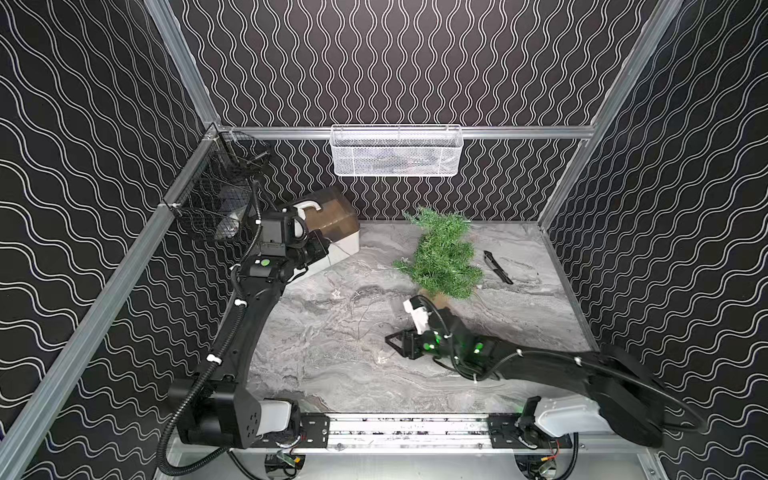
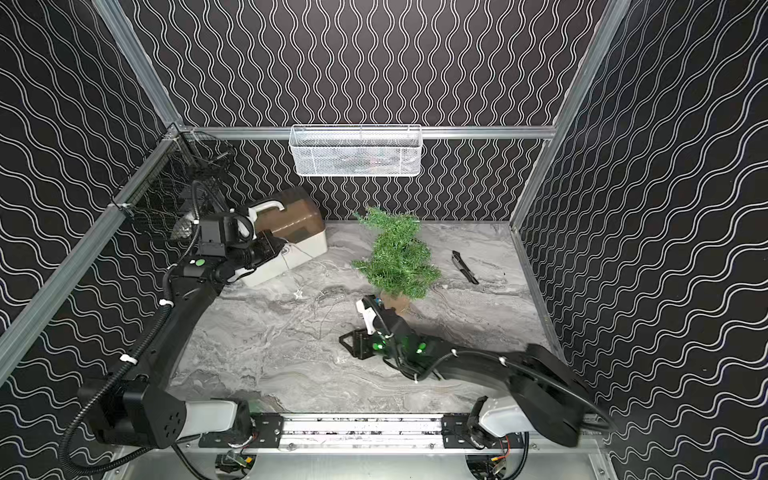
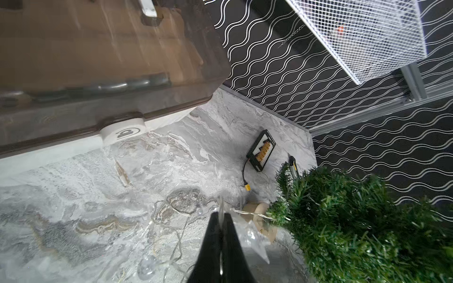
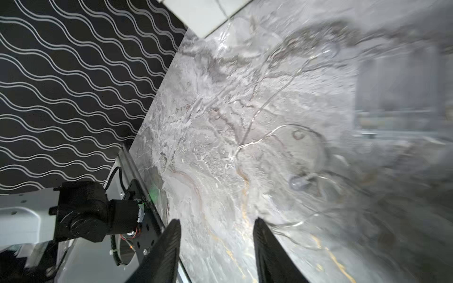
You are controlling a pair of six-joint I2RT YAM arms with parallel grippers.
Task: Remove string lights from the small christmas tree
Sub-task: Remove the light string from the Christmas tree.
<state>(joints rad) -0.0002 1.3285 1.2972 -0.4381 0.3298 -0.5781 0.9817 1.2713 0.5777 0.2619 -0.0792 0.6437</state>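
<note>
**Item 1, table (image 1: 332, 386).** Grey marbled top, closed in by black walls with a wavy line pattern.

**Item 2, my right gripper (image 4: 217, 245).** Low over the front half of the table, also seen in a top view (image 1: 394, 341). The jaws stand apart and hold nothing.

**Item 3, the string lights (image 4: 269, 132).** Thin pale wire with small clear bulbs. It lies in loose loops on the table between my two arms, as both top views show (image 1: 357, 307) (image 2: 322, 309). The left wrist view shows the same loops (image 3: 171, 208), with one strand running on to the tree's lowest branches.

**Item 4, the small christmas tree (image 1: 444, 257).** Bushy and green, right of centre toward the back (image 2: 399, 262) (image 3: 355, 220). Its tan burlap base (image 1: 434, 297) is just beside my right wrist. Whether it stands straight or leans, I cannot tell.

**Item 5, my left gripper (image 3: 221, 220).** Raised at the back left, beside the storage box (image 1: 322, 246). The jaws are pinched together on a strand of the string lights.

**Item 6, storage box (image 1: 336, 226).** White body with a brown see-through lid and a white handle, in the back left corner (image 3: 98, 61).

**Item 7, slim black tool (image 1: 497, 268).** Lies on the table to the right of the tree.

**Item 8, black connector board (image 3: 261, 154).** Has yellow sockets and a short cable. It lies near the back wall.

**Item 9, black wire basket (image 1: 212, 199).** Hangs on the left rail.

**Item 10, white mesh basket (image 1: 395, 151).** Hangs on the back rail.
</note>
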